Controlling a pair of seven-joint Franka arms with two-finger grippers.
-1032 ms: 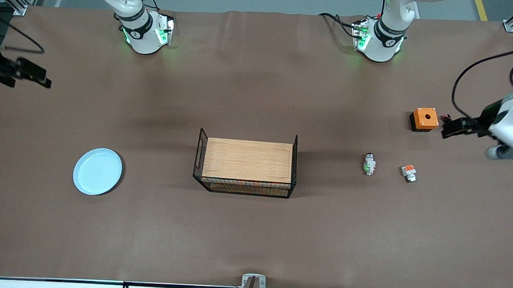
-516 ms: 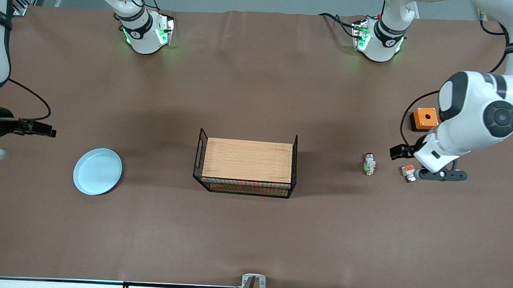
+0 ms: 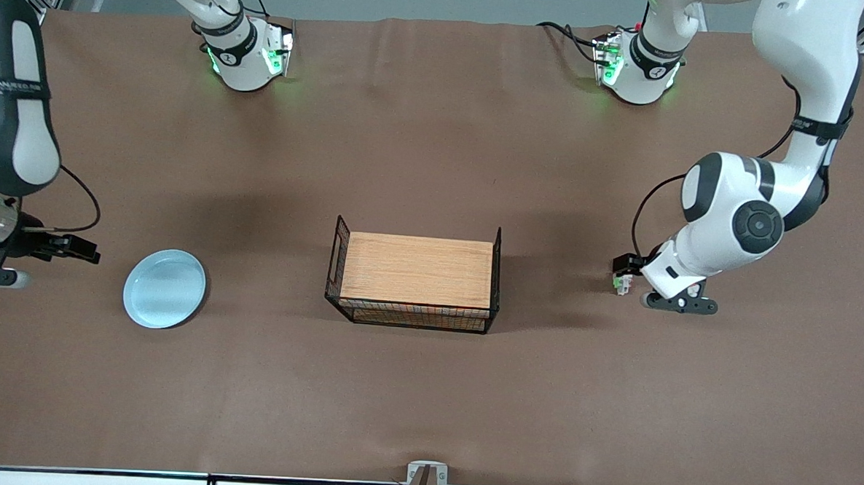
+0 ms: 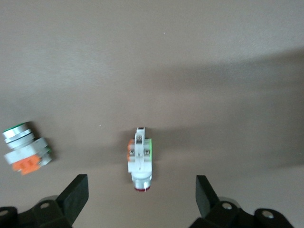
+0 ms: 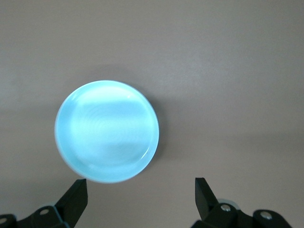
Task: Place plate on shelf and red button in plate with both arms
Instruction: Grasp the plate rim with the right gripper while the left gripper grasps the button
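The red button [image 4: 140, 160] lies on its side on the brown table, its red end face toward my left gripper [image 4: 141, 190]. That gripper hangs over the button, open, one finger on each side and neither touching it. From the front the button's green patch [image 3: 623, 282] and some of its white body show under the left gripper [image 3: 626, 267]. The pale blue plate [image 3: 164, 288] lies flat toward the right arm's end of the table. My right gripper [image 3: 82, 248] hovers open over the table beside the plate [image 5: 107, 131]. Its fingertips [image 5: 79, 190] are still well above the table, short of the plate.
A wire rack with a wooden top [image 3: 416, 269] stands mid-table between plate and button. A similar white piece with an orange block [image 4: 26, 151] lies beside the red button; in the front view the left arm [image 3: 732, 219] covers it.
Both arms have swung in from the table's ends. The left gripper has moved from beside the orange box to over the red button. The right gripper has come down toward the plate.
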